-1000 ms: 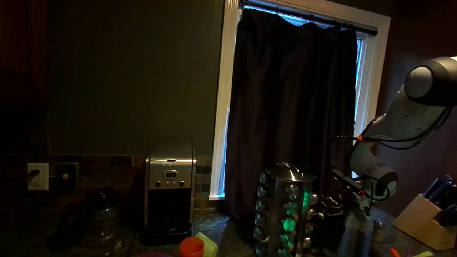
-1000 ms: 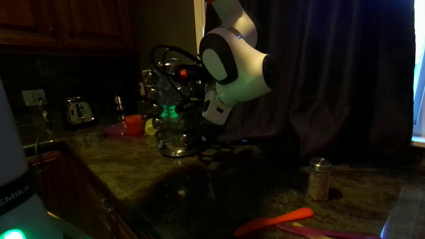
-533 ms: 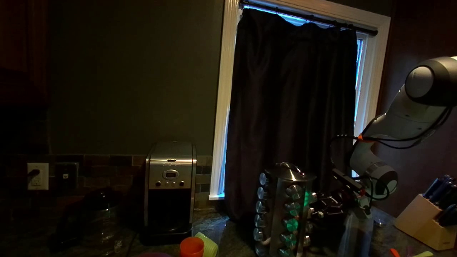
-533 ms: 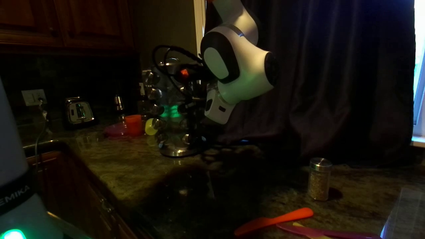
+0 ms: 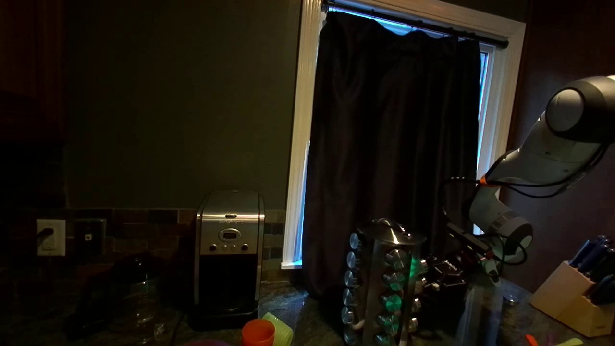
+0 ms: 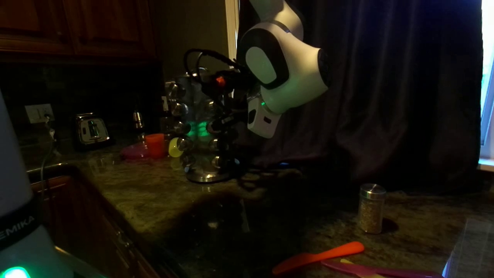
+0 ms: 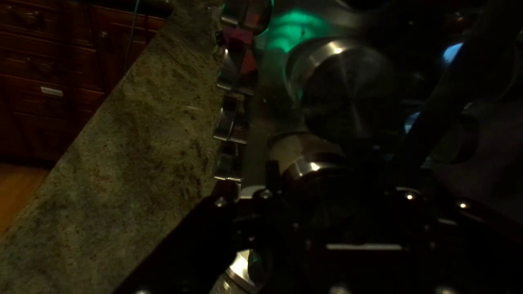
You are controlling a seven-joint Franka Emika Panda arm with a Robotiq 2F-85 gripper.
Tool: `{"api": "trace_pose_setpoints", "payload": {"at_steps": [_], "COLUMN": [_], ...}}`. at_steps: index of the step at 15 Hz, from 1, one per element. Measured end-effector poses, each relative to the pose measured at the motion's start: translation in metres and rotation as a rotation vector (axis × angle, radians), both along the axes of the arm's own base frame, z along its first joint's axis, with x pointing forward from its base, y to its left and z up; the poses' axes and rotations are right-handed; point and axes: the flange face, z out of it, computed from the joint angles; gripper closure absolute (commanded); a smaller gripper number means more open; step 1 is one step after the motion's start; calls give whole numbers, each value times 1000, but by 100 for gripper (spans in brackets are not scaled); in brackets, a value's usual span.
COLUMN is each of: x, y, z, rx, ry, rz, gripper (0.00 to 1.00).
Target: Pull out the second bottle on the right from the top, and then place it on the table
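Note:
A metallic rack (image 5: 373, 293) of small silver-lidded bottles stands on the dark countertop table (image 6: 154, 204); it also shows in an exterior view (image 6: 204, 177). My gripper (image 7: 327, 173) is at the rack's side, level with the second row, also in both exterior views (image 5: 431, 282) (image 6: 224, 121). In the wrist view, a bottle (image 7: 296, 147) with pale contents lies between the fingers (image 7: 273, 175), its lid towards me and some glass showing. One finger lies against the lid; the opposite finger is lost in shadow. The jaws look closed on it. Another lid sits just above.
A bottle (image 6: 371, 210) stands upright on the table, with plastic knives (image 6: 320, 256) in front. A knife block (image 5: 571, 300), a coffee maker (image 5: 229, 259), an orange cup (image 5: 258, 332) and a dark curtain (image 6: 366, 116) are around. Another lid (image 7: 245, 267) shows below my gripper.
The rack turned slightly between one second and half a second ago. Since then the wrist has moved up and away from the rack by a little.

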Motion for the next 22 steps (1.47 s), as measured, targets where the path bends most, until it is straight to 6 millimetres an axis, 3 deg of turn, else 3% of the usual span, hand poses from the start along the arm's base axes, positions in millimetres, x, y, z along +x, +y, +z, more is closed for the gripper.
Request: {"api": "trace_pose_setpoints", "payload": {"at_steps": [22], "x": [-10], "y": [-30], "z": [8], "rx": [-20], "ry": [-2], "rz": [-12], "gripper": [75]}}
